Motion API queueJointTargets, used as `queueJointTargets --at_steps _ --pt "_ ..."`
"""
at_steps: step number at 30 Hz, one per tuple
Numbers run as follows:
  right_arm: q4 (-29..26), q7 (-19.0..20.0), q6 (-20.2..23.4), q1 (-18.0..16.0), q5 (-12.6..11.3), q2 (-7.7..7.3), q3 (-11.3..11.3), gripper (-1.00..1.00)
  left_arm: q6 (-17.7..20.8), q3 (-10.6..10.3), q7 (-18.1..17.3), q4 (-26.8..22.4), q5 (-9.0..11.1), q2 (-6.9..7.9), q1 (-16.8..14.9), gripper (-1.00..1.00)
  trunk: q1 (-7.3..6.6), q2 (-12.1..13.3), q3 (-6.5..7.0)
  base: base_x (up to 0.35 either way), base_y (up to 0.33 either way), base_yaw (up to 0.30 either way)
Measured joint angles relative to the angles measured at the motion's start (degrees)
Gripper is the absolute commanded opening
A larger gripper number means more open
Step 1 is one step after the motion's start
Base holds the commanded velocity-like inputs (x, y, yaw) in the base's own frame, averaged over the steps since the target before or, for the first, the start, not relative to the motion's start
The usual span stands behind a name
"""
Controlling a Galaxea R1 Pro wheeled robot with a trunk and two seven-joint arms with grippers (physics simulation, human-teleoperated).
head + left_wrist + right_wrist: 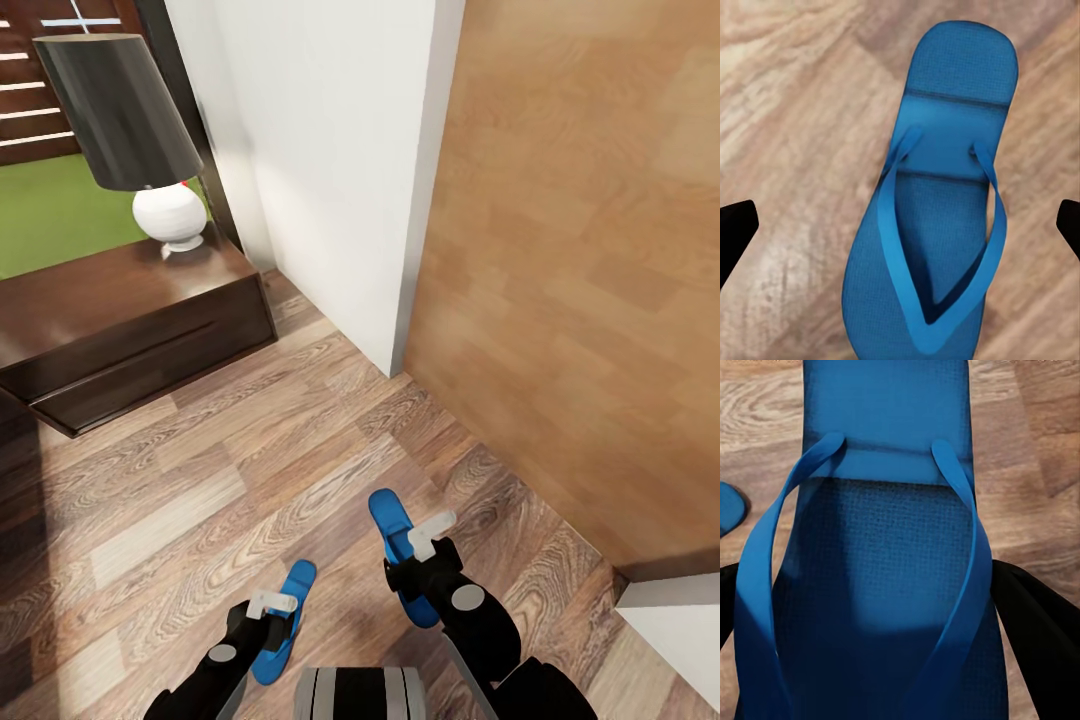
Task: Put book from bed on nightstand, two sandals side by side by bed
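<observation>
left gripper [272,603] jaws wide over 1 sandal [937,202], right gripper [428,538] jaws clamping the other sandal [889,577], nightstand [120,330] carrying a lamp [130,130].

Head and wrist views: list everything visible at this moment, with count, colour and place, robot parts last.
Sandals: two, bright blue; one on the wood floor under the left gripper, one held off the floor in the right gripper, apart from each other.
Nightstand: one, dark brown, against the wall, far left.
Lamp: one, black shade on a white round base, standing on the nightstand.
Wall: white, behind the nightstand.
Door: one, light brown wood, right.
Floor: wood planks.
Left gripper: open, fingers either side of its sandal.
Right gripper: fingers closed on its sandal's edges.
</observation>
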Motion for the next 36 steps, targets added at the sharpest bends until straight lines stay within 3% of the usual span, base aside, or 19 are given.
queueJointTargets --at_steps 8,12,13,18,32,36 --pt "-0.03 0.13 -0.02 -0.14 -0.06 0.44 0.07 -1.00 0.00 -0.06 0.00 -0.18 0.00 0.00 0.00 1.00 0.00 0.00 0.00 0.000 0.000 0.000" --pt "-0.06 2.17 0.05 -0.36 -0.07 0.66 0.05 -1.00 0.00 -0.08 0.00 -0.20 0.00 0.00 0.00 1.00 0.00 0.00 0.00 0.000 0.000 0.000" --pt "-0.06 4.14 0.15 -0.89 -0.17 0.74 -0.02 -1.00 0.00 -0.09 0.00 -0.18 -0.15 0.00 0.00 1.00 0.00 0.00 0.00 0.000 0.000 0.000" --pt "-0.07 6.04 0.63 -3.97 0.20 0.89 -0.07 -1.00 0.00 -0.06 0.02 -0.17 -1.10 0.00 0.00 1.00 0.03 -0.01 -0.21 0.000 0.000 0.000" --pt "-0.04 6.68 4.86 -10.29 0.21 0.91 -0.34 -1.00 -0.07 -0.06 0.07 -0.21 -1.49 -0.05 0.00 1.00 0.08 -0.04 -0.66 0.000 0.000 0.000" --pt "-0.03 6.76 7.63 -11.74 0.10 0.84 -0.41 -1.00 -0.03 -0.52 0.06 -0.24 -2.23 -0.28 -0.01 1.00 0.18 -0.09 -1.54 0.000 0.000 0.000"
